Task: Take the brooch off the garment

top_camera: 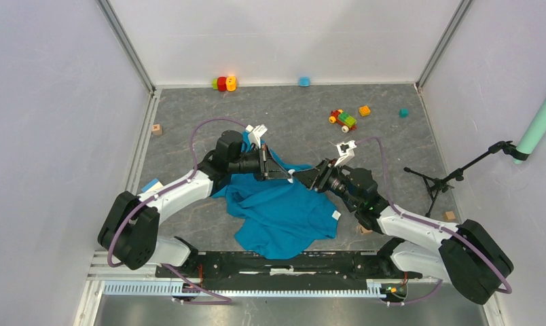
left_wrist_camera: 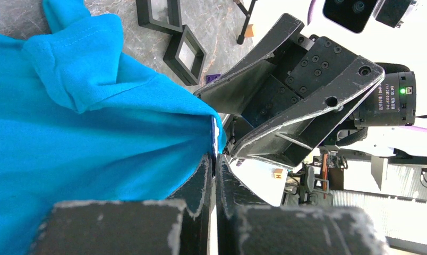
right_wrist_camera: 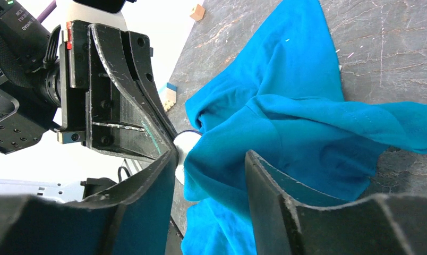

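Teal cotton garment (top_camera: 284,210) tented between my two arms.
My left fingers (left_wrist_camera: 198,186) are clamped on its raised fold; the small round dark-rimmed brooch (right_wrist_camera: 186,142) sits right at that pinch. My right fingers (right_wrist_camera: 278,202) stand apart, straddling the fold.

soft matt knit cloth of the garment (right_wrist_camera: 296,133) between scuffed matt black plastic fingers (right_wrist_camera: 147,202) of the right gripper (right_wrist_camera: 210,159), smooth marbled table (right_wrist_camera: 392,42) beyond their tips.

Your garment (top_camera: 284,210) is plain bright teal-blue, no print at all, on a dark grey counter (top_camera: 290,109) with pale marble veining, plus purple cables (top_camera: 201,129) and a red-green-yellow toy car (top_camera: 342,120) out back.
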Available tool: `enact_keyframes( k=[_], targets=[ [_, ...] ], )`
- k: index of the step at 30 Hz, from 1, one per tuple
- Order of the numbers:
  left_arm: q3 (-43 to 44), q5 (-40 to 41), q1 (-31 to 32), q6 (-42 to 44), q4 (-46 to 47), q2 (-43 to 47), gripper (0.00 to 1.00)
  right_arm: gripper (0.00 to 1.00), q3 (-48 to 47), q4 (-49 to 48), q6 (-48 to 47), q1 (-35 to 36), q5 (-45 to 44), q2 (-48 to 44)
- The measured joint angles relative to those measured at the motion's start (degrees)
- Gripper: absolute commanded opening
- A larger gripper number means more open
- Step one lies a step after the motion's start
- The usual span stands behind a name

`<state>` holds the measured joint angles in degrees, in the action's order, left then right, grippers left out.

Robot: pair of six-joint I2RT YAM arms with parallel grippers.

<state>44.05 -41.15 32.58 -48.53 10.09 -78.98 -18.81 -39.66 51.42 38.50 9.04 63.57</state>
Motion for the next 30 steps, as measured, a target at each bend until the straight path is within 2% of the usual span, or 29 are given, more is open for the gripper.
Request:
enact_keyframes(
  k=[13, 26, 30],
  targets=[
    [-0.68, -1.03, -0.11, -1.36, 1.33, 0.02, 0.02, 0.39, 0.0, -1.97, 0.85, 0.0, 1.46, 2.23],
    [-2.91, -0.85, -0.35, -4.98, 4.66, 0.09, 0.02, 0.37, 0.0, -2.27, -2.03, 0.02, 2.8, 2.73],
    [-3.21, -1.01, -0.46, -6.93, 6.23, 0.09, 0.02, 0.32, -0.02, -1.44, -4.09, 0.13, 2.36, 1.31]
  ],
)
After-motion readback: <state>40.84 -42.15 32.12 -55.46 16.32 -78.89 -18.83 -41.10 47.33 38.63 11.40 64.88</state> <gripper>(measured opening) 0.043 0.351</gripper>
